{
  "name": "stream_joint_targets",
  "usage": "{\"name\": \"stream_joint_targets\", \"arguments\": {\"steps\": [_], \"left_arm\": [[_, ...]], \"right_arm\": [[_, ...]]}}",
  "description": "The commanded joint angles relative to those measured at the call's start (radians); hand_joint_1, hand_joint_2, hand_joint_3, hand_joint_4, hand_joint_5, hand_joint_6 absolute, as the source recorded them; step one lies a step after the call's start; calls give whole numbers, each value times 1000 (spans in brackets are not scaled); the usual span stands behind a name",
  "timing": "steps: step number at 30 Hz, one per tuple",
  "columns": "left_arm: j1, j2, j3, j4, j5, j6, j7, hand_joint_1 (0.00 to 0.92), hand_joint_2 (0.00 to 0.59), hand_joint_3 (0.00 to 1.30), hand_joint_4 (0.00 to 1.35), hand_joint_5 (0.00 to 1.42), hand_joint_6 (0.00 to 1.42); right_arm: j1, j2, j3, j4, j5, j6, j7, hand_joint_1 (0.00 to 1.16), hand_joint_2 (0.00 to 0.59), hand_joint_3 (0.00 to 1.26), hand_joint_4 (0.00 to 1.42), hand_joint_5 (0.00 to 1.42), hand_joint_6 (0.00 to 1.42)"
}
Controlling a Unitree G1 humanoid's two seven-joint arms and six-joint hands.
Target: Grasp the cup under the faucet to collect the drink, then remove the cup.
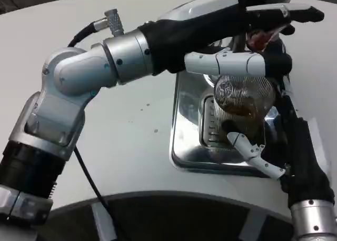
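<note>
The counter is white. The tray is shiny silver metal. The cup is clear with a ribbed pattern, holding amber-brown drink. Both hands are white and black.

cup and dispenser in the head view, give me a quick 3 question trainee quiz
1. True or false: the cup already holds some brown drink.
2. Which hand holds the cup? A) left hand B) right hand
3. Fill in: the cup sits over the shiny metal ____.

Key: 1 true. 2 B; its fingers wrap the cup, while the left hand reaches to the dispenser's top. 3 drip tray.
</note>
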Motion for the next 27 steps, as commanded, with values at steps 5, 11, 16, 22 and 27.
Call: {"name": "stream_joint_targets", "arguments": {"steps": [5, 11, 16, 22, 27], "left_arm": [[1, 13, -23, 29, 34, -10, -37, 9, 96, 139, 73, 136, 160], [-5, 10, -31, 38, 39, -19, -37, 9, 96, 139, 73, 136, 160], [-12, 12, -34, 48, 40, -26, -40, 9, 96, 139, 73, 136, 160], [-13, 13, -37, 53, 40, -30, -42, 9, 96, 139, 75, 136, 160], [-11, 16, -36, 54, 40, -32, -43, 9, 96, 140, 80, 136, 160]], "right_arm": [[-7, 7, 5, 24, 4, 6, -12, 693, 226, 37, 90, 134, 0], [-14, 9, 2, 27, 5, 8, -14, 693, 226, 37, 90, 134, 0], [-27, 12, 4, 34, 7, 13, -11, 693, 226, 37, 90, 134, 0], [-35, 21, 7, 41, 6, 20, -13, 693, 226, 37, 90, 134, 0], [-41, 25, 11, 50, 8, 23, -10, 693, 226, 37, 90, 134, 0]]}}
